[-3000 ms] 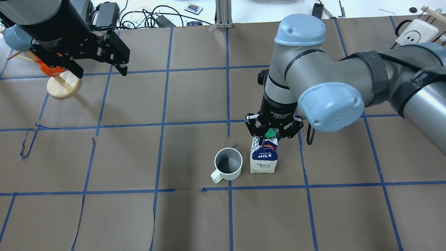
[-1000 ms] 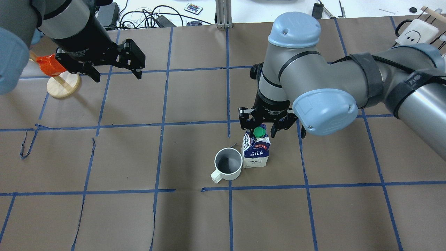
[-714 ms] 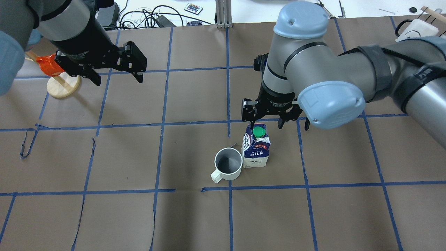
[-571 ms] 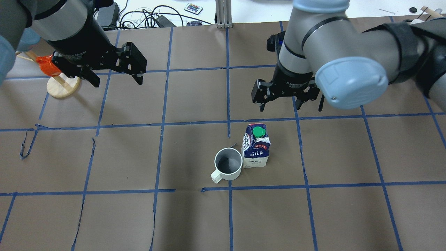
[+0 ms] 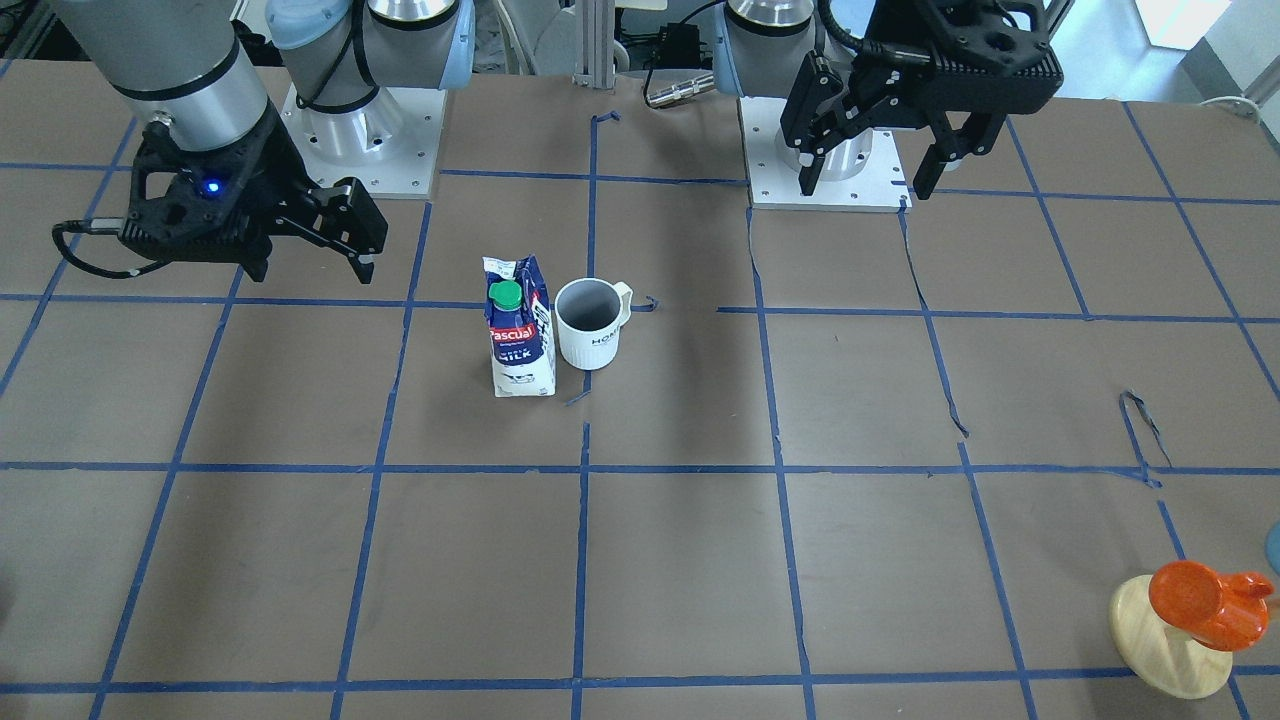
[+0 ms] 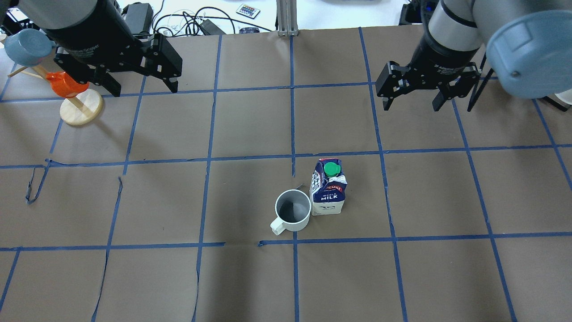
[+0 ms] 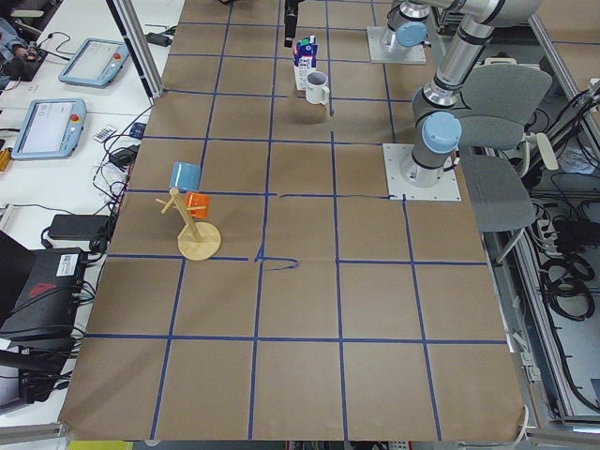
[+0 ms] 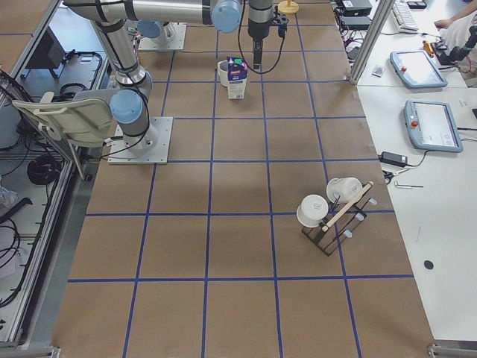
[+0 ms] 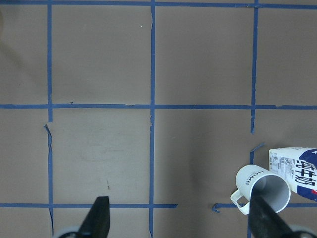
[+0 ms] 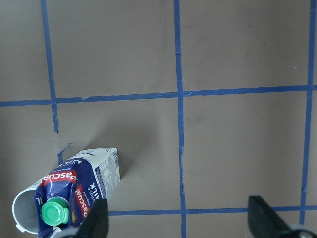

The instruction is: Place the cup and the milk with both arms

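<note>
At the upper left of the overhead view, the left tool [image 6: 142,87] hangs above the brown, blue-taped table [image 6: 156,277]. Its two black fingers are spread wide, with nothing between them. Just to its left stands a wooden peg stand [image 6: 81,111] carrying an orange cup [image 6: 62,84] and a blue cup [image 6: 27,44]. A little right of the frame's centre, across a taped line, the cup [image 6: 292,212] stands upright with its mouth up and a dark interior. Its small handle points toward the lower left. Close on its right the milk [image 6: 329,190] stands upright, with its green cap [image 6: 330,169] on top and the word MILK facing the camera. Whether the two touch or are only just apart cannot be told. Both rest on the table and neither arm holds them. The left wrist camera catches the pair at the lower right edge of its frame. At the upper right the right tool [image 6: 413,105] is raised off the table, well apart from the milk. Its fingers are likewise spread wide and empty. In its wrist camera the milk sits in the lower left corner, with a sliver of the cup's rim showing beside it.
</note>
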Robot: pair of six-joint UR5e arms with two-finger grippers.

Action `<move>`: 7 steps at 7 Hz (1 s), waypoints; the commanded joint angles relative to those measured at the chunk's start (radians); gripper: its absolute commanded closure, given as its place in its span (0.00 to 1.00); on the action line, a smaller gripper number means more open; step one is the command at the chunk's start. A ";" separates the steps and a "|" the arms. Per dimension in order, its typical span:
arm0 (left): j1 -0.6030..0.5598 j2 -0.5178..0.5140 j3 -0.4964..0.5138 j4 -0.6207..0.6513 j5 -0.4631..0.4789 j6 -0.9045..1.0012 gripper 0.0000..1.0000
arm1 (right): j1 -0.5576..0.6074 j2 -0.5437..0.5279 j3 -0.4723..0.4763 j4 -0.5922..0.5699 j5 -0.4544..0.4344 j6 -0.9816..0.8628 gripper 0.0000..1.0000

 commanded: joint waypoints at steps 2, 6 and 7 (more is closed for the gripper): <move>0.001 -0.053 0.050 -0.030 -0.008 -0.006 0.00 | -0.031 -0.013 -0.004 0.083 -0.031 -0.001 0.00; 0.004 -0.053 0.018 -0.002 -0.006 0.008 0.00 | -0.022 -0.049 -0.011 0.138 -0.045 -0.001 0.00; 0.004 -0.058 0.019 -0.004 -0.008 0.008 0.00 | -0.020 -0.049 -0.011 0.138 -0.041 -0.001 0.00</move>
